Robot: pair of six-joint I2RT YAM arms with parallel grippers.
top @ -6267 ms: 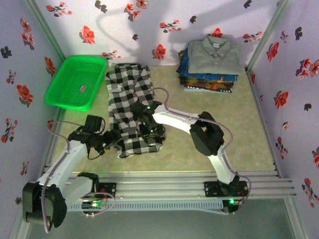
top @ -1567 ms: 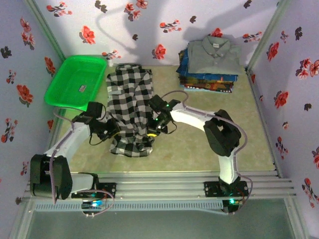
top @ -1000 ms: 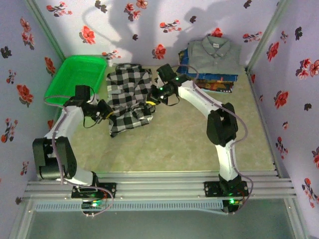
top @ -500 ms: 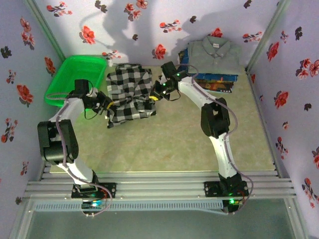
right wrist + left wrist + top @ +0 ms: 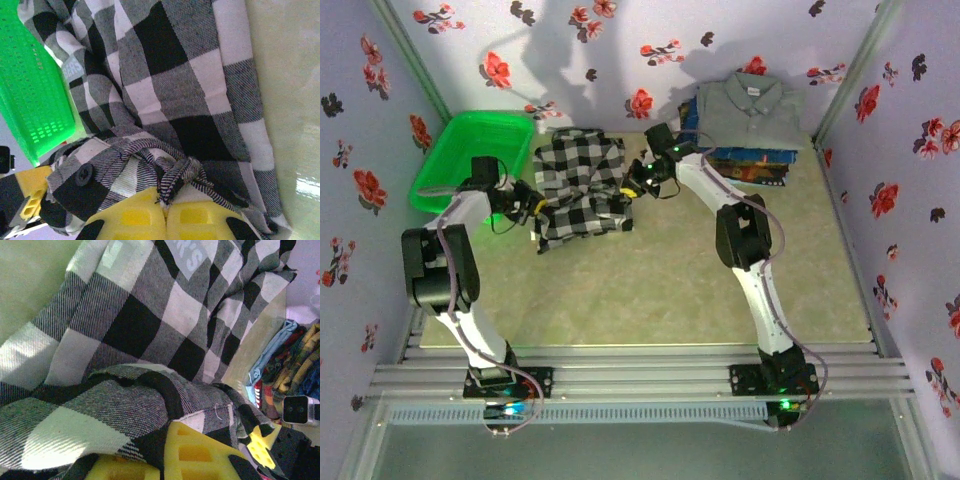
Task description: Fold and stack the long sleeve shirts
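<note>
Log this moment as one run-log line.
step: folding checked shirt | left pincer: shut on its edge | right pincer: shut on its edge | stack: grey shirt on top

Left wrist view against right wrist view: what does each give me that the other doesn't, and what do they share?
Left wrist, not right: the stack of folded shirts at the right edge. Right wrist, not left: the green basket at the left, and a dark button near the fingers. Shared: the checked shirt bunched on the table, with the left pincer and right pincer each shut on a fold of it.
</note>
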